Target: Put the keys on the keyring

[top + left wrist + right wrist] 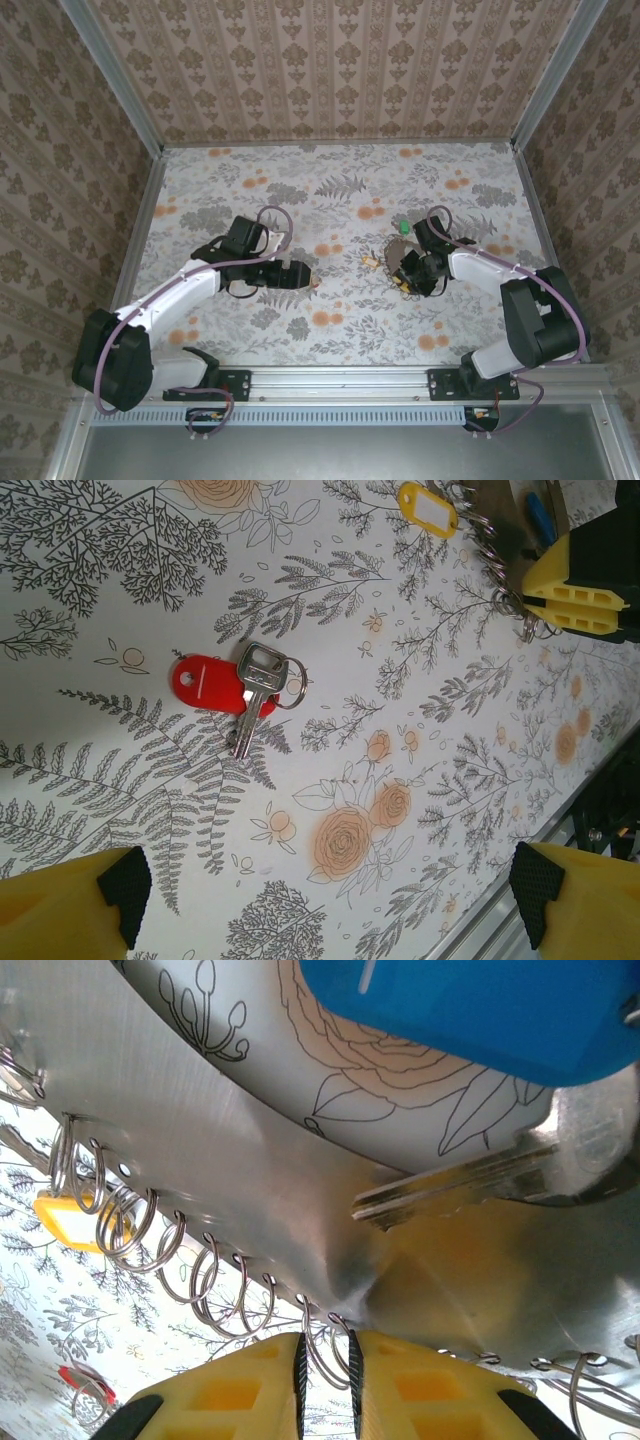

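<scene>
On the flowered table (pixel 300 190), the right gripper (pixel 325 1350) seems to pinch the keyring (pixel 200 1140). The left gripper (pixel 330 885), spread wide over the red key (pixel 210 685) left of the keyring, must descend and close.

Bare table (pixel 120 810) lies open all round the red key (pixel 215 687). Past it, the yellow tag (pixel 427 507), keyring (pixel 497 505) and right gripper (pixel 545 595) crowd together.

Blue key tag (pixel 470 1010) cut by top edge (blurred), yellow tag (pixel 60 1230) half behind keyring (pixel 200 1130)

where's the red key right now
In the left wrist view, the red key lies flat on the table, centre-left, ahead of the open left claw.
</scene>
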Motion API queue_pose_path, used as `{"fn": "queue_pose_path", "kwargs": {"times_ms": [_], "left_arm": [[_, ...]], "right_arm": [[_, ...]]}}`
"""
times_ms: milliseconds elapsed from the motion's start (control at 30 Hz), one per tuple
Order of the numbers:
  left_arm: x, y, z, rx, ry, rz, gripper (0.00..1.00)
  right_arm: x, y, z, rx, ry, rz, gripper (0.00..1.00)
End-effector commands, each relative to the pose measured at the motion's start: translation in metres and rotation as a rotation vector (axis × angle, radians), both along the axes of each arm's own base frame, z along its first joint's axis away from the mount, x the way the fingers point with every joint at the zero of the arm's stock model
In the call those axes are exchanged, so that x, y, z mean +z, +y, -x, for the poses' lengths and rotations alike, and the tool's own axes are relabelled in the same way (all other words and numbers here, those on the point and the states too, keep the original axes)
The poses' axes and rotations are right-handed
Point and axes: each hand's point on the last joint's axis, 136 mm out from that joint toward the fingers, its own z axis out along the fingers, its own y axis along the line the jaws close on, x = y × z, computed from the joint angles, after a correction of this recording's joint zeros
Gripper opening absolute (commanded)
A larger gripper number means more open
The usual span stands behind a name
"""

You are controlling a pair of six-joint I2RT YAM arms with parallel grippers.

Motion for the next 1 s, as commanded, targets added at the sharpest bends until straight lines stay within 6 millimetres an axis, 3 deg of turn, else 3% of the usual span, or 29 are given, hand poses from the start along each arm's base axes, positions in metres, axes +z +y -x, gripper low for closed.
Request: {"fn": "queue_pose_path", "kwargs": {"times_ms": [0, 167, 500, 967], "left_arm": [[0.007, -0.001, 0.001, -0.023, -0.029, -0.008, 0.96], [0.006, -0.002, 0.001, -0.025, -0.033, -0.012, 0.96], [0.003, -0.001, 0.001, -0.028, -0.033, -0.027, 0.95], [-0.001, 0.001, 0.001, -0.032, -0.035, -0.042, 0.94]], "right_arm": [[-0.002, -0.004, 0.01, -0.002, 0.025, 0.025, 0.22], [-0.004, -0.009, 0.015, -0.013, 0.029, 0.049, 0.23], [-0.012, 0.004, 0.011, -0.022, 0.026, 0.03, 0.23], [0.008, 0.01, -0.002, -0.14, 0.018, -0.02, 0.18]]}}
